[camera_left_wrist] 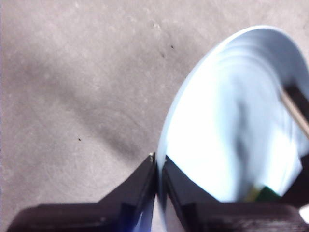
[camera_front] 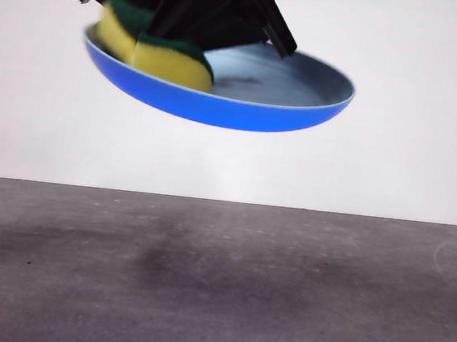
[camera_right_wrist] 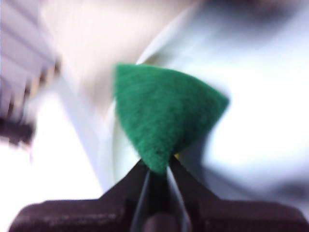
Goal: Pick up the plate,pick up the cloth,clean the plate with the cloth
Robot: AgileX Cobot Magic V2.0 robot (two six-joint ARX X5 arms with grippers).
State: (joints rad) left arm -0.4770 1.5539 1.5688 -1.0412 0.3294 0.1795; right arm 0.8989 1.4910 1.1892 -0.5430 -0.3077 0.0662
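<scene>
Grey table (camera_front: 216,292) stretches bare toward the white wall, with soft shadows lying under the things held above it. High over it hangs the plate (camera_front: 219,109), lifted clear of the surface and tilted, its blue underside turned toward us and its pale inner face showing behind. The left gripper (camera_left_wrist: 157,162) has its two black jaws pinched together on the plate's rim, the rim's thin edge running between them. On the plate's inner face, at its left end as seen from the front, rests the cloth (camera_front: 156,45), a yellow sponge with a dark green layer on top. The right gripper (camera_right_wrist: 158,166) clamps that sponge, its jaws closed on the green face, which bulges out beyond the tips; this view is blurred.
</scene>
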